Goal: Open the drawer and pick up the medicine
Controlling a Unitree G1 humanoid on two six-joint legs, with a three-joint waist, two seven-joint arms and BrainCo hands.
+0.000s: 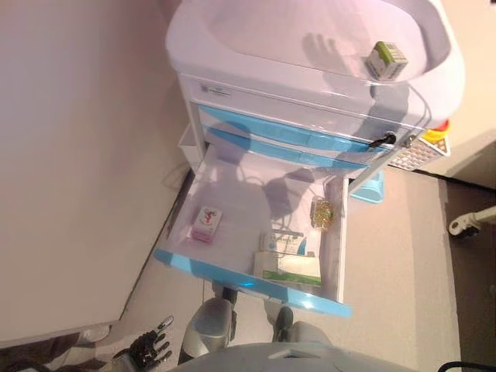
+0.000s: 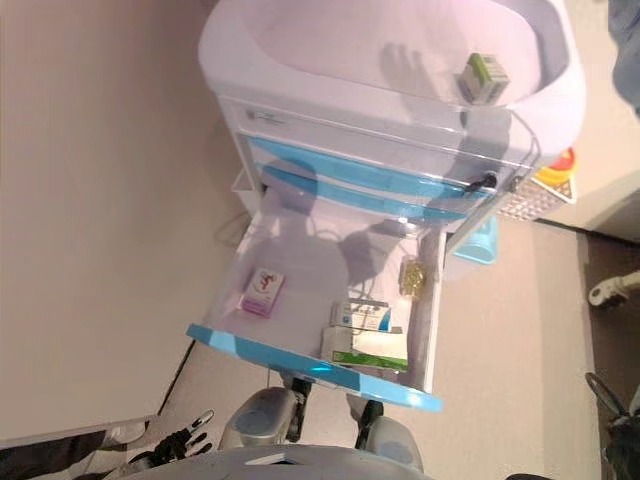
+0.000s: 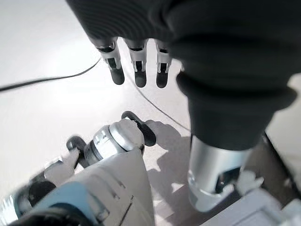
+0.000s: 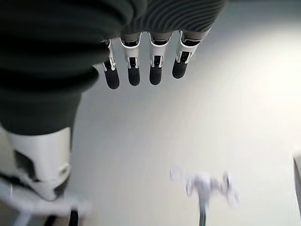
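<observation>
Since the drawer (image 1: 256,232) is already standing pulled out from the cart (image 1: 310,46), I am judging the opening step finished. Inside it are lying a pink box (image 1: 207,223), a green-and-white medicine box (image 1: 287,267) near the front right corner, and a small yellowish packet (image 1: 322,212). Another small box (image 1: 386,60) is sitting on the cart top. I am hanging my left hand (image 1: 147,349) low beside me, fingers relaxed and spread, holding nothing. I am keeping my right hand (image 4: 141,66) straight-fingered and empty too. Picking up is what remains.
</observation>
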